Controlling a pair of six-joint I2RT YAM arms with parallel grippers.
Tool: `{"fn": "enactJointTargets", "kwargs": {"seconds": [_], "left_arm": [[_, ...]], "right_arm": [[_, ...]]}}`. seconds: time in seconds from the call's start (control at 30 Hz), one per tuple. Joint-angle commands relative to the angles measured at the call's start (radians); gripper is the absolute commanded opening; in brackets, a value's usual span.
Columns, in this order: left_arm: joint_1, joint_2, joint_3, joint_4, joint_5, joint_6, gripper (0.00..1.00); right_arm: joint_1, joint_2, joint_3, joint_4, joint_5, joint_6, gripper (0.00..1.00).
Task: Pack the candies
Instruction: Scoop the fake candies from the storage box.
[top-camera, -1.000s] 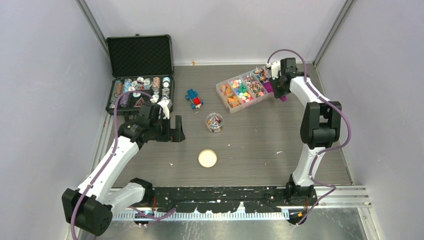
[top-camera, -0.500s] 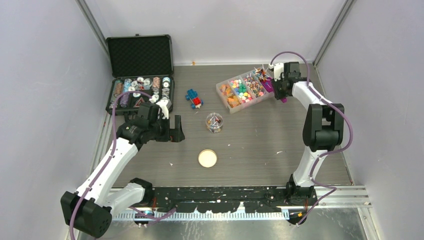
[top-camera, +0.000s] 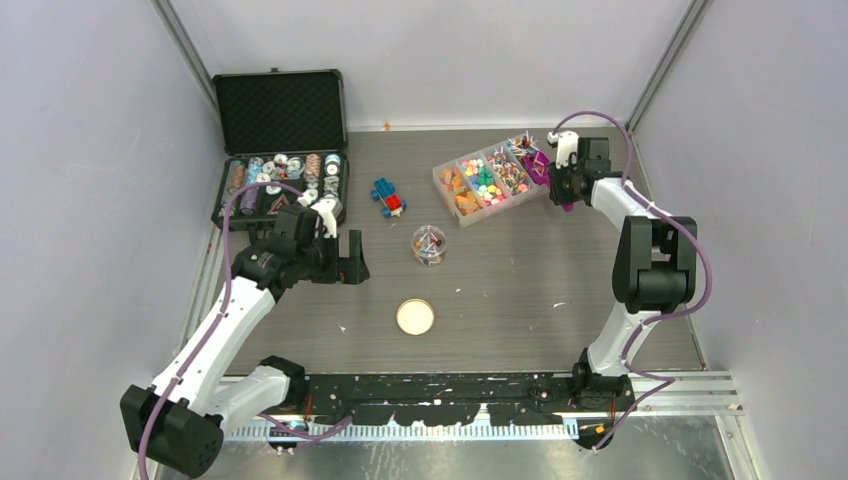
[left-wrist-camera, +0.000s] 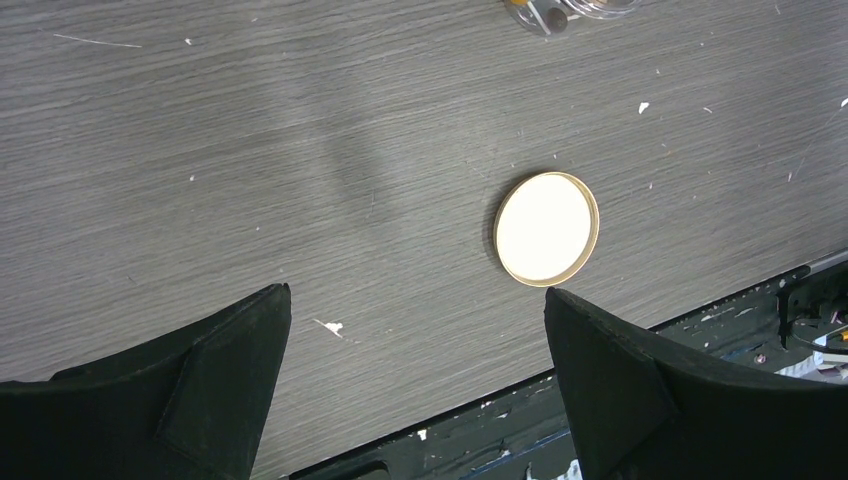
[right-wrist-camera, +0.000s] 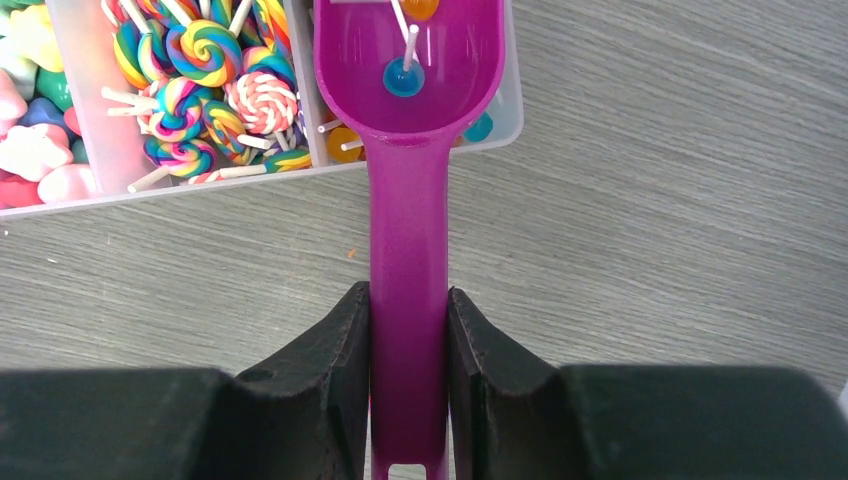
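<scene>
The candies (top-camera: 487, 177) fill a clear divided tray (top-camera: 438, 182) at the back right. In the right wrist view swirl lollipops (right-wrist-camera: 205, 75) lie in one compartment. My right gripper (right-wrist-camera: 408, 292) is shut on the handle of a purple scoop (right-wrist-camera: 408, 230). The scoop's bowl (right-wrist-camera: 440, 55) lies over the tray's end compartment and holds a blue lollipop (right-wrist-camera: 404, 77). In the top view this gripper (top-camera: 562, 188) sits at the tray's right end. A small clear jar (top-camera: 429, 245) with a few candies stands mid-table. My left gripper (top-camera: 351, 260) is open and empty, above the table left of the jar.
A round cork lid (top-camera: 415, 317) lies in front of the jar; it also shows in the left wrist view (left-wrist-camera: 546, 228), beyond the open left gripper (left-wrist-camera: 417, 292). A blue-and-red brick figure (top-camera: 388, 196) lies left of the tray. An open black case (top-camera: 281, 110) of spools stands back left.
My right gripper has barely moved and still holds the purple scoop at the tray's right end. The left arm has not moved.
</scene>
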Motion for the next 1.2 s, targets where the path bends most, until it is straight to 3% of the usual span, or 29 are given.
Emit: {"fn": "enactJointTargets", "kwargs": {"seconds": [0.0,1.17], "left_arm": [[-0.003,-0.024,0.02,0.019,-0.003,-0.004,1.0],[-0.003,-0.084,0.021,0.02,-0.055,-0.004,1.0]], "right_arm": [[-0.02,-0.058,-0.054,0.057,-0.017,0.036,0.01],[-0.021,-0.341,-0.161,0.063,-0.027,0.078,0.0]]}}
